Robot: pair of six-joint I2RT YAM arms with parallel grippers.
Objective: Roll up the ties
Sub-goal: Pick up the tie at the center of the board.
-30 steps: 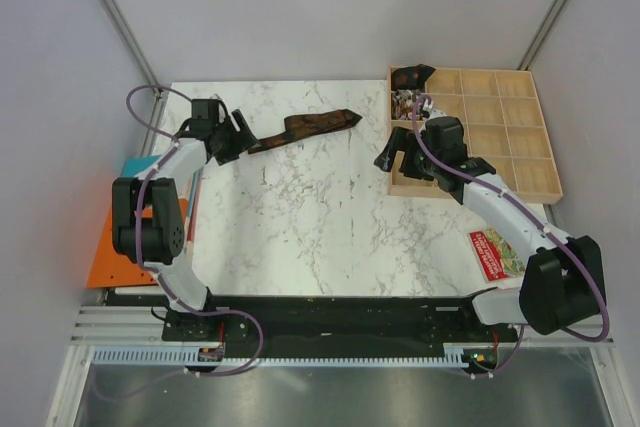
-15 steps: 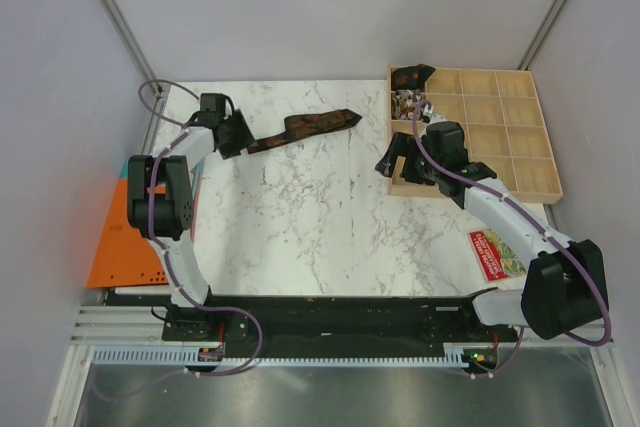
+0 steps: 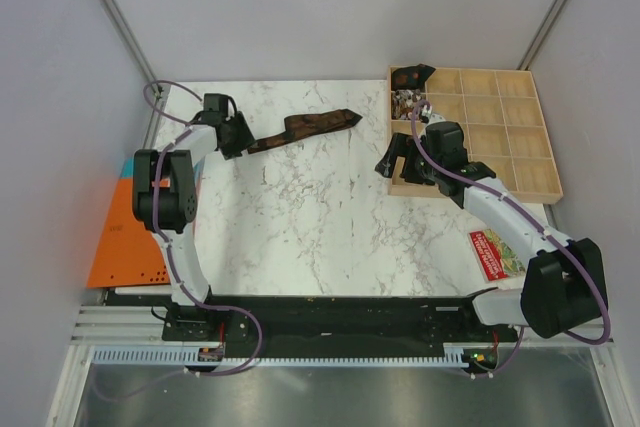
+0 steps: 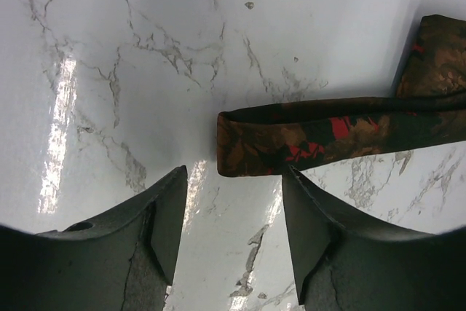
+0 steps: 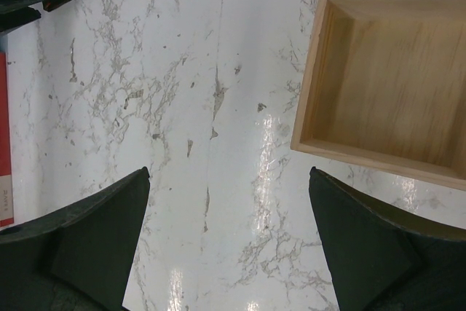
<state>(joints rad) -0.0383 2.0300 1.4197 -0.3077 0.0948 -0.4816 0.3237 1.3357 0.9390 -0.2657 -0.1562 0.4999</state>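
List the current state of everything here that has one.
tie: unrolled, lying flat on the table
left pincer: open, fingertips just short of the tie's end, no grip
right pincer: open, empty, beside the tray's corner
tray: two far-left compartments filled, other visible ones bare

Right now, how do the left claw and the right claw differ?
The left claw stands narrower, its tips just short of the dark brown patterned necktie; the right claw gapes wider over the white marble table, beside the light wooden compartment box. Both are open and empty.

Glossy marble table (image 3: 300, 207), cloth tie (image 3: 305, 128), wooden tray (image 3: 510, 142)
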